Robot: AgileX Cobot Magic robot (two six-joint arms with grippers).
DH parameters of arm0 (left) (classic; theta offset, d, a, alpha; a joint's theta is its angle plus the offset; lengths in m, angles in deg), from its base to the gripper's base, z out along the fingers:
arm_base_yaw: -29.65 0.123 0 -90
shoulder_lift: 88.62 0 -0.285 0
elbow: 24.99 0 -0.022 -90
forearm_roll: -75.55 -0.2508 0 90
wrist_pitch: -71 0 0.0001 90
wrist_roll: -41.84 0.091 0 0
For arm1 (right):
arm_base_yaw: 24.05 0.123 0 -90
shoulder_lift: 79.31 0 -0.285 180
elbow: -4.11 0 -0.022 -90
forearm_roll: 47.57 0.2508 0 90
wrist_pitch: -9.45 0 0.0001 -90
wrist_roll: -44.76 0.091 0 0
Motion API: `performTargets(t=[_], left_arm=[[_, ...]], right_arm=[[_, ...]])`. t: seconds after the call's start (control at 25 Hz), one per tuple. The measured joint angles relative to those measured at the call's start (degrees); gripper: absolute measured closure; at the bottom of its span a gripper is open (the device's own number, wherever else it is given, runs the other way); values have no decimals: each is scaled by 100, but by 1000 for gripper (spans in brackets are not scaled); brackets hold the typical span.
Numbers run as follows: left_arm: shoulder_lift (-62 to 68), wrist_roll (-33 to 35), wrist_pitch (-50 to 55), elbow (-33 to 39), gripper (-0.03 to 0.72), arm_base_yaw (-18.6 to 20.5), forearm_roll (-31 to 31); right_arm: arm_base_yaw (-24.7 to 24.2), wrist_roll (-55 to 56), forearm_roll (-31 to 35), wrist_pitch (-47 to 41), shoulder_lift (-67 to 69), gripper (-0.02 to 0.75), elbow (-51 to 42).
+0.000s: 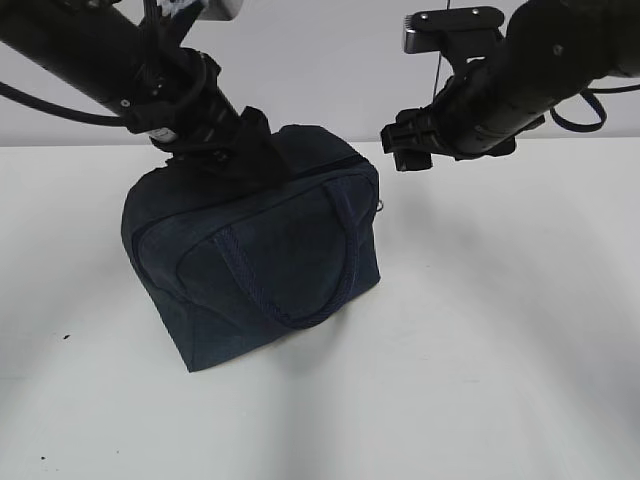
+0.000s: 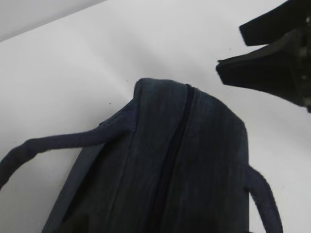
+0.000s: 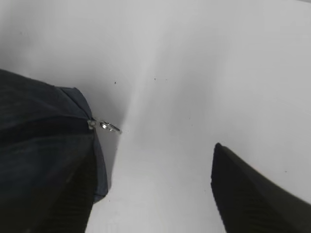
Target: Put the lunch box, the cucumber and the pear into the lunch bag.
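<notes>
Dark navy boxy fabric lunch bag (image 1: 255,250) on white tabletop (image 1: 500,380), zip closed (contents hidden). My right hand (image 3: 150,194) spread wide beside ring pull (image 3: 111,127); left hand (image 1: 262,148) at bag top, spread unclear. I'd retreat straight up, avoiding handles.

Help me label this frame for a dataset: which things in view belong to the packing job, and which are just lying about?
Belongs to the job:
- dark navy boxy fabric lunch bag, zipped shut, with its metal ring pull

Just lying about:
- nothing, only the bare white table

The lunch box, cucumber and pear are not visible.
</notes>
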Motion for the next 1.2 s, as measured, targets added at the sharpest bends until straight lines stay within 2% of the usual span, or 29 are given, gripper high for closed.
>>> performTargets(t=[0.12,0.2,0.32,0.44,0.6,0.76,1.0,1.2], left_arm=[[-301,-545,113,0,175,0,-656],[-639,-1253,240,0,202,0,-1369],[-1054,-2481,616,-1,235,0,-2543],[-1332,-3032,1086,-1,246,6,-3143],[-1825,-3433,1589,34,251,6,-3253],[-2680,-3629,1854,665,252,6,-3285],[-4534,-3695,1941,2650,253,6,-3189],[-6278,-3695,1964,3904,253,6,-3078]], right_arm=[[43,-197,43,-292,-207,173,0],[97,-317,88,-611,-415,173,11],[143,-389,234,-1420,-639,173,22],[264,-530,336,-2365,-800,174,22],[745,-577,381,-3227,-1216,189,-131],[1061,-518,441,-3724,-1828,205,-581],[1139,-471,641,-4060,-3532,226,-2155],[1144,-447,717,-4125,-5337,227,-3354]])
